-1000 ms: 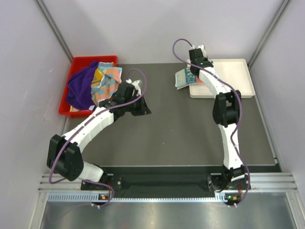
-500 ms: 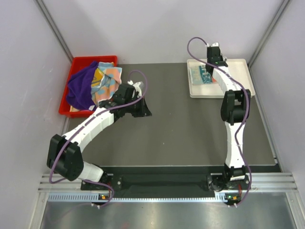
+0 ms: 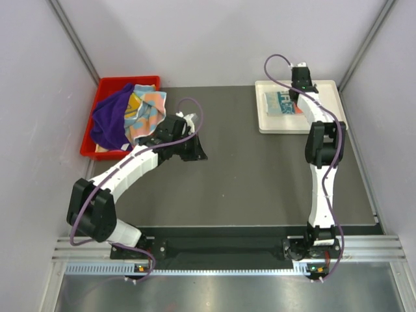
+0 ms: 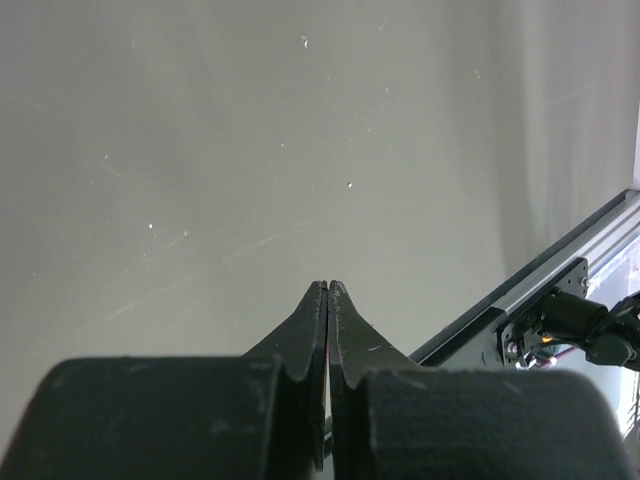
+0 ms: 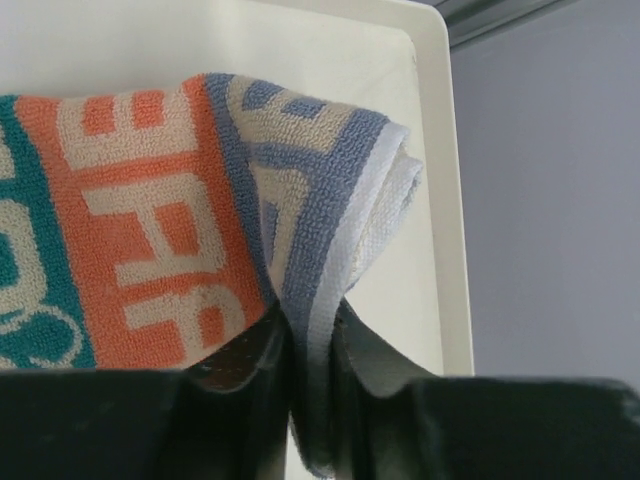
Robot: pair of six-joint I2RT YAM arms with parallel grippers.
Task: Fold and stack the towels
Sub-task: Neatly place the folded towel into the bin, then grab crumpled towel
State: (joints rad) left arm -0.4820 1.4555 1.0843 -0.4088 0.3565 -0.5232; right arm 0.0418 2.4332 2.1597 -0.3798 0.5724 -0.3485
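**Right fingers (image 5: 352, 352) pinch the lettered towel (image 5: 150, 220) at the white tray (image 5: 440, 150)**

Clamped on the blue-and-white hem at one corner, the right fingers hold the folded teal, orange and white towel inside the tray at the far right of the desk (image 3: 247, 175). A grip on the hem probably keeps the layers together so the towel can go down flat as the base of the stack.

Left fingers (image 4: 318, 320) are pressed together on nothing, raised over bare desk near the middle, well to the right of the red bin (image 3: 104, 84) at the far left. The purple towel (image 3: 110, 120) and a multicoloured towel (image 3: 146, 107) lie heaped there unfolded, so this arm seems parked before the next pick.

Only the right wrist view shows the hem between the fingers and the doubled layers. The top view hides that grip under the arm, yet it alone shows the towel within the tray's left part and the pile waiting. Whether the towel rests on the tray floor, neither view settles.
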